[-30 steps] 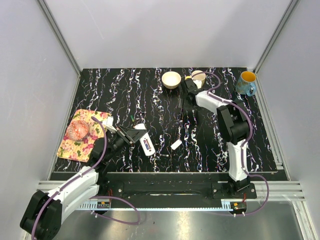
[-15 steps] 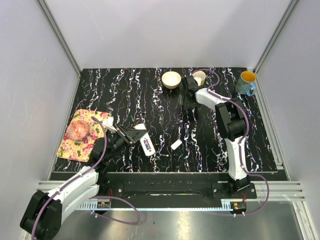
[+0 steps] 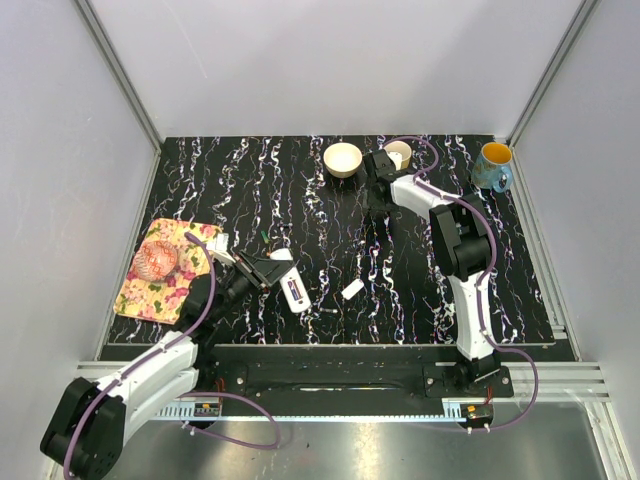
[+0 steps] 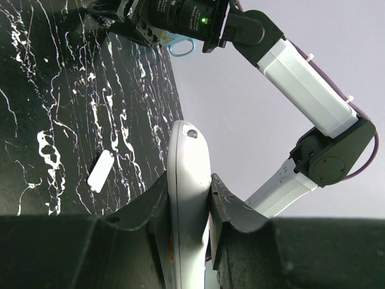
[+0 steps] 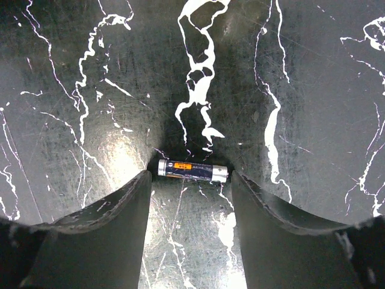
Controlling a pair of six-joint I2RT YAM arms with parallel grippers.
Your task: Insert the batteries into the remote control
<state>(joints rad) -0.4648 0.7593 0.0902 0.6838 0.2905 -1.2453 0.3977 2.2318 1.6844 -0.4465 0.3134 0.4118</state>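
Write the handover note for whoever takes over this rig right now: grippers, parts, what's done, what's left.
Left gripper: shut on the remote control.
Right gripper: open, low over the far side of the table, fingers either side of a battery lying flat; not clamped yet.
White cover piece: loose on the table near the remote.
Done: remote in hand.
Left: grip the battery, carry it over, seat it. No second battery is clearly visible, and the compartment's contents cannot be made out.

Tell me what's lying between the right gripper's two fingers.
One battery, lying crosswise on the black marbled table between the right gripper's spread fingers. The right wrist view shows it; I can't tell whether the fingers touch it.
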